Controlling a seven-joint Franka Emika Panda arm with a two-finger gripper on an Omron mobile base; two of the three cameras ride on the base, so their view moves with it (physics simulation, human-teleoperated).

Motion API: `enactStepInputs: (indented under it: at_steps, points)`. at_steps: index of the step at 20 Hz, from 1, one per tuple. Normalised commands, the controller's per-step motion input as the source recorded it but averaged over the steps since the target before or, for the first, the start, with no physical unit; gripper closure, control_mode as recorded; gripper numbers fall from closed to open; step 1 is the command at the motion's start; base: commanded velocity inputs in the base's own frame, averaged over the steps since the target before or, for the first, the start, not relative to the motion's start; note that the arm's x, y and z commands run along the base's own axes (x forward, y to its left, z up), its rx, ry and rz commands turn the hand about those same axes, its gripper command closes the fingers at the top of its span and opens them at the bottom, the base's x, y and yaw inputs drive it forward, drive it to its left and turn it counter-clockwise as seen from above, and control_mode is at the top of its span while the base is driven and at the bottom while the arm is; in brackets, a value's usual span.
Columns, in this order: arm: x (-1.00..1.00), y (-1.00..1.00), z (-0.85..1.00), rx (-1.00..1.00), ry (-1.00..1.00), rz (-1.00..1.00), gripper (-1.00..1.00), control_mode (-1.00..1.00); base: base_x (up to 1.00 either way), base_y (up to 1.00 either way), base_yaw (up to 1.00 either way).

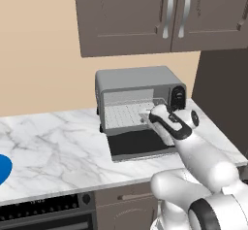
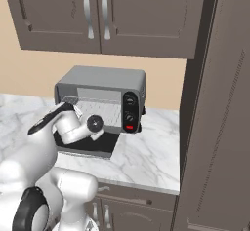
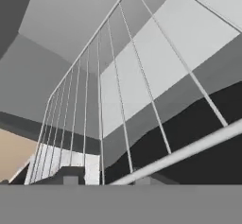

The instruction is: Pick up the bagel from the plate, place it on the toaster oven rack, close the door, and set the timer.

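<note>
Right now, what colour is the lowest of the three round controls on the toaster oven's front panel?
Red; the lowest control shows best in the right base view, below two dark knobs.

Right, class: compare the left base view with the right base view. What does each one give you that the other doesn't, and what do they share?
Left base view's own: the edge of the blue plate at the far left of the counter, and a dark stove control panel below it.
Right base view's own: the red button on the oven's control strip.
Shared: the toaster oven, its door folded down open, the rack, the marble counter and the wall cabinets.
</note>
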Motion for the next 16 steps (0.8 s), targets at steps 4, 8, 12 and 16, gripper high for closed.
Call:
enactStepInputs:
  at_steps: [4, 8, 12, 16]
  points:
    - [-0.73, -0.01, -0.57, -0.08, 0.13, 0.00, -1.00, -1.00, 0.00, 0.00, 0.00]
    - [-0.64, 0.00, -0.29, -0.08, 0.06, 0.00, -1.00, -1.00, 0.00, 0.00, 0.00]
    - [-0.94, 0.19, 0.29, -0.03, -0.05, 0.00, -1.00, -1.00, 0.00, 0.00, 0.00]
    - [-0.81, 0.74, 0.79, -0.10, -0.06, 0.00, -1.00, -1.00, 0.00, 0.00, 0.00]
